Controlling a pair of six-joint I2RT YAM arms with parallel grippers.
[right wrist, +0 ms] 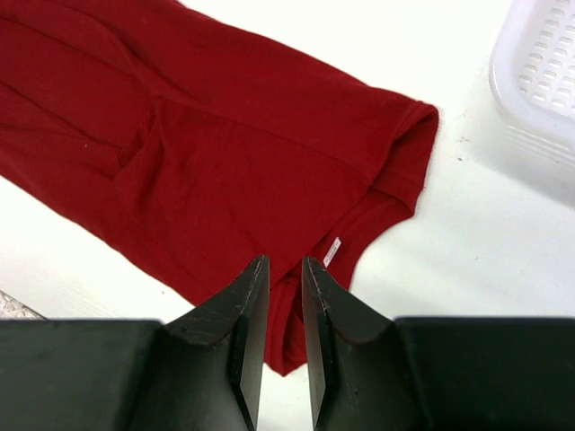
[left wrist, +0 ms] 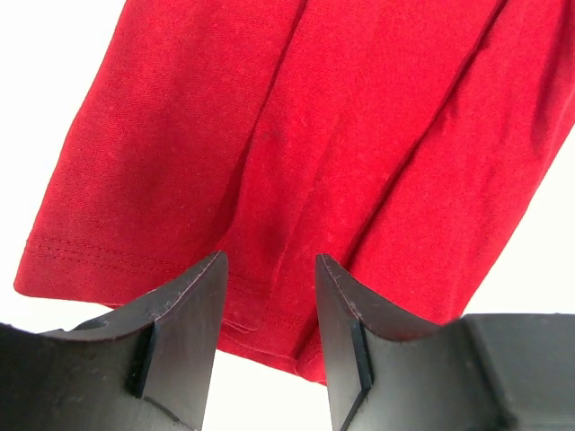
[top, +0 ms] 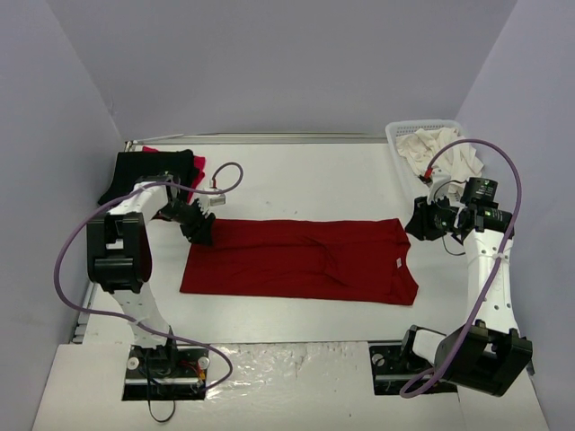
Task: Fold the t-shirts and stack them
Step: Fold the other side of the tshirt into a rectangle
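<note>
- One white table carries everything, with its middle given over to the work in hand.
- Dark red t-shirt lies flat there as a long band, sides apparently folded in, likely ready for a crosswise fold.
- Black t-shirt, with a bright red t-shirt showing at its edge, sits at the far left: seemingly the finished stack.
- White basket at the far right holds cream-white t-shirts, probably waiting.
- Left gripper hovers over the hem end, jaws apart, holding nothing.
- Right gripper hangs by the collar end, jaws narrowly parted, empty.
- Neck label marks the collar.
</note>
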